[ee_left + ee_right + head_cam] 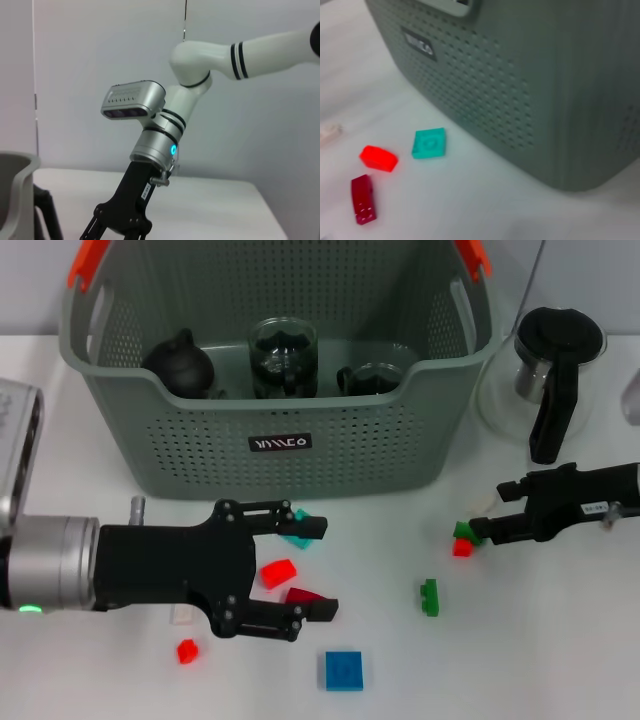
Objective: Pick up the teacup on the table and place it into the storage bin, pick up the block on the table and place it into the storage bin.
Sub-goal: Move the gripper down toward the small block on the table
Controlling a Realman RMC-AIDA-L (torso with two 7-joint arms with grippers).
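Note:
The grey-green storage bin (200, 430) with orange handles stands at the back centre; its wall fills the right wrist view (530, 85). Inside it lie a low glass teacup (370, 378), a taller glass cup (283, 358) and a black round pot (180, 365). In front of the bin my left gripper (315, 568) is open well above the table, with a red block (278, 573) and a dark red block (303, 595) between its fingers and a teal block (297, 538) under the far finger. My right gripper (495, 510) is open at the right, its tip beside a green block (465, 531) and a small red block (462, 548).
A glass kettle with a black lid and handle (555, 370) stands at the back right. Loose on the table are a green block (430, 597), a blue block (343, 670) and a small red block (186, 650). The left wrist view shows my right arm (150, 165) and the bin's rim (15, 190).

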